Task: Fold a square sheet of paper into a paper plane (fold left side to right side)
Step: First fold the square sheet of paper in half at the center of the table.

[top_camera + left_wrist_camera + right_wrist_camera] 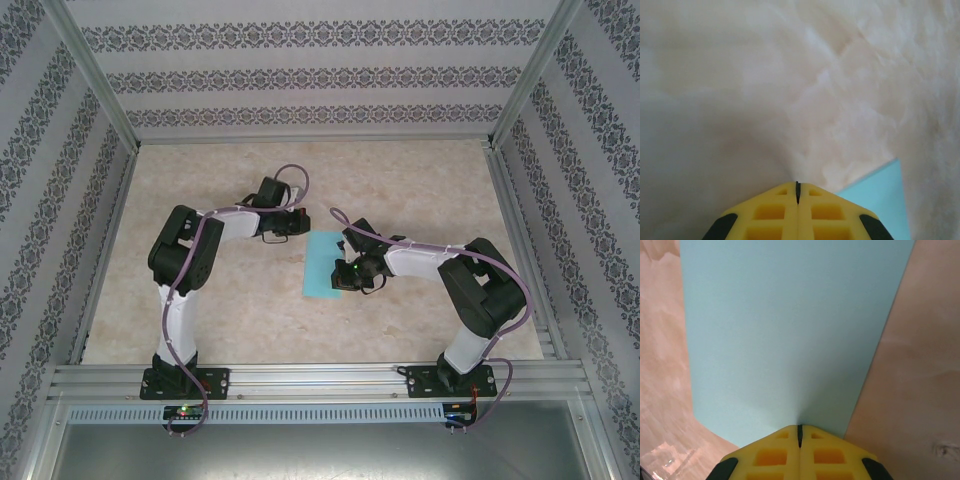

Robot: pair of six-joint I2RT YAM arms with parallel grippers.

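The square sheet of paper [322, 266] lies flat on the table as a narrow turquoise rectangle between the two arms. In the right wrist view the sheet of paper [790, 330] spreads wide ahead, and my right gripper [800, 429] is shut with its yellow tips resting on the near part of the paper. From above, the right gripper [343, 275] sits over the paper's right edge. My left gripper [293, 232] is just left of the paper's far corner. In the left wrist view the left gripper [797, 186] is shut over bare table, with a paper corner [880, 197] at its right.
The table top [200, 300] is pale marbled beige. Patterned walls [320, 80] and aluminium posts enclose it at the back and on both sides. A metal rail [320, 380] carrying the arm bases runs along the near edge.
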